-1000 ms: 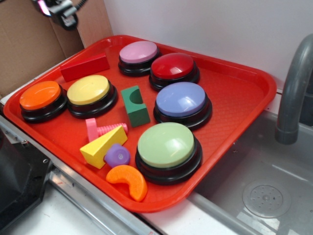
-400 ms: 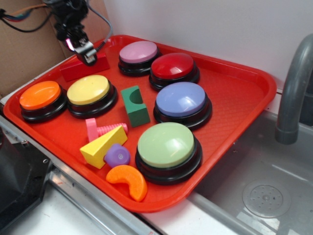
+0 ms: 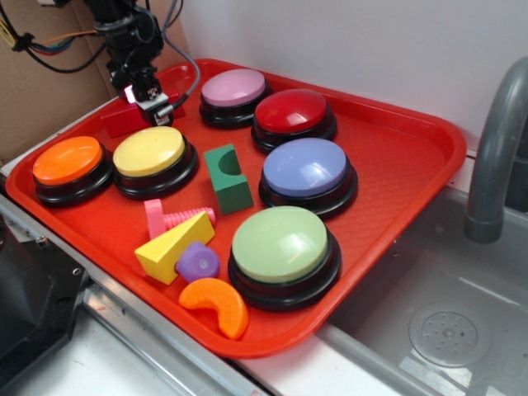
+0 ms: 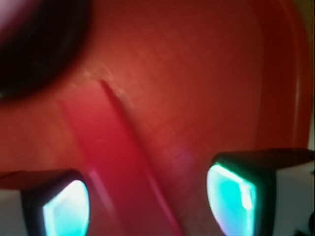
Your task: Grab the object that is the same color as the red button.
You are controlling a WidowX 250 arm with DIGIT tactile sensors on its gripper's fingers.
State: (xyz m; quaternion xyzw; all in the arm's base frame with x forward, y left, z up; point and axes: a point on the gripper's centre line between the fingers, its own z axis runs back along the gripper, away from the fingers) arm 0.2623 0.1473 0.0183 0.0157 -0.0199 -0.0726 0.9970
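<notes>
The object, a red wedge block [image 3: 118, 120], lies at the back left of the red tray [image 3: 404, 165], partly hidden behind my gripper [image 3: 149, 104]. In the wrist view the block [image 4: 115, 162] runs diagonally between my two fingers, and my gripper [image 4: 147, 201] is open around it. The left pad [image 4: 66, 209] is close beside the block. The right pad [image 4: 231, 196] stands clear of it, with tray floor showing in between. The red button [image 3: 291, 111] sits at the back of the tray, to the right of the gripper.
A pink button [image 3: 234, 89] stands just right of the gripper and a yellow button [image 3: 150, 153] just in front, with an orange button [image 3: 68, 162] at the left. Blue and green buttons, a green block [image 3: 226, 178] and small toys fill the tray. A sink and faucet [image 3: 495, 157] are on the right.
My gripper has come down from the upper left and now sits low over the red wedge block, straddling it. Nothing on the tray has moved.
</notes>
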